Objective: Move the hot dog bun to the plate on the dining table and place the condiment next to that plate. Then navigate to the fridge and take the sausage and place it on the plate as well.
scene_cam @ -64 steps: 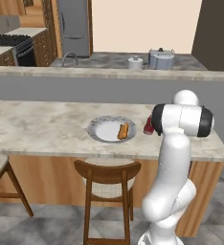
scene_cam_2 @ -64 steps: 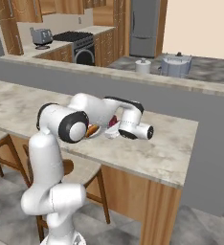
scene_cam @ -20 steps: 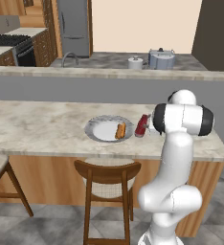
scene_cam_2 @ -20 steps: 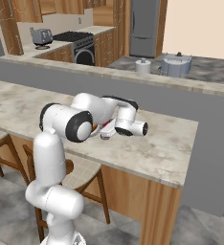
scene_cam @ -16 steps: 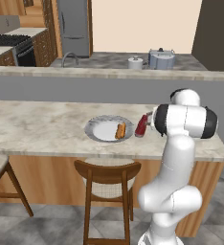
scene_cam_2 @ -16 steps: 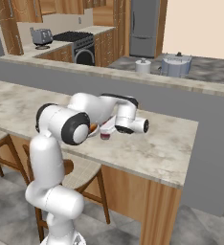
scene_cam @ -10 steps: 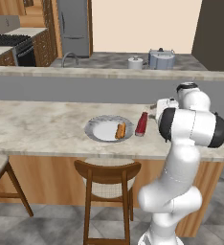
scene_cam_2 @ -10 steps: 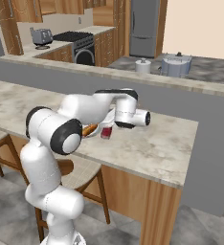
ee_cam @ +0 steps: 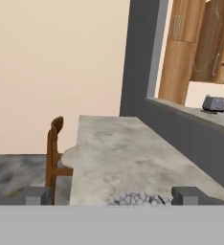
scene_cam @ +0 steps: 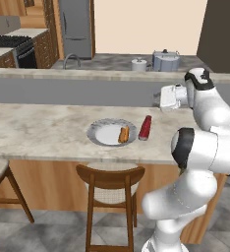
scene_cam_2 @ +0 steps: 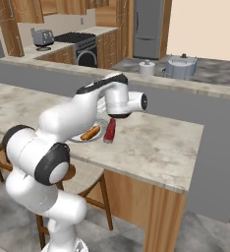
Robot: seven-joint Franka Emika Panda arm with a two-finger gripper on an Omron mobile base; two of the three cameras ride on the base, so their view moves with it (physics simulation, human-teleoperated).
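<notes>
With the bun [scene_cam: 123,134] lying on the plate [scene_cam: 100,134] and the red bottle [scene_cam: 145,127] just beside its rim on the bench [scene_cam: 38,130], the fridge [scene_cam: 75,22] trip comes next. The claw [ee_cam: 112,195] stands apart, holding nothing, raised above the bench. Lift the arm clear of the bottle first, tuck it in, then drive.

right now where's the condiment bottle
The condiment lies on the dining table just right of the plate in the left base view, beside the bun that rests on that plate.
</notes>
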